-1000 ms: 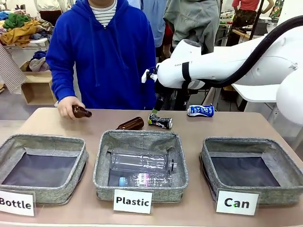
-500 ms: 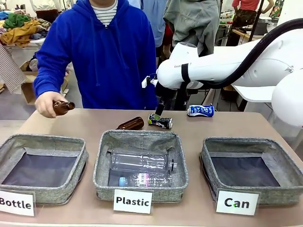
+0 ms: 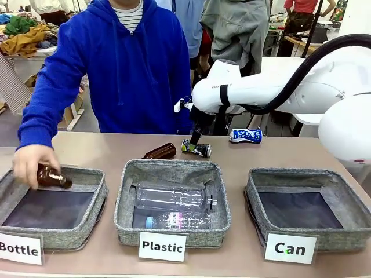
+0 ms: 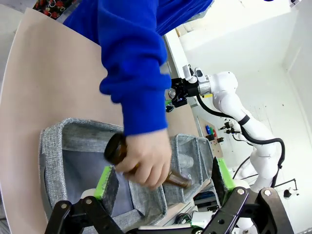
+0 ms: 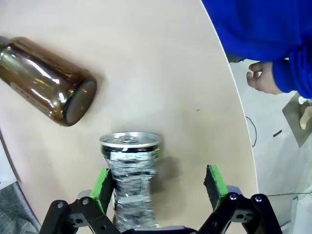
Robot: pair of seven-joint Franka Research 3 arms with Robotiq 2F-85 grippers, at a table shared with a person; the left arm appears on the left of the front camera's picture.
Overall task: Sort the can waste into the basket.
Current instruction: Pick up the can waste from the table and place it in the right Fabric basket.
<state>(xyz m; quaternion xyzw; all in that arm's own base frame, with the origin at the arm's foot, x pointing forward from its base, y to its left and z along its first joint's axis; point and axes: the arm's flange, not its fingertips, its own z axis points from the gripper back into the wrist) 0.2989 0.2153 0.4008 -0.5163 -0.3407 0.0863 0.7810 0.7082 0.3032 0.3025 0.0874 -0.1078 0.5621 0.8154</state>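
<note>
Now your right pincer stands open astride the dented black drink can, near the far edge of the table. Expect light, slick, crushable metal: close gently across its body. The square grey fabric "Can" basket sits at the near right corner.

**Robot lab set up for waste sorting**

A white robot arm reaches over a counter bearing three grey fabric bins behind printed cards: the Bottle bin, the Plastic bin and the Can bin. Heaped clothes lie behind.
</note>
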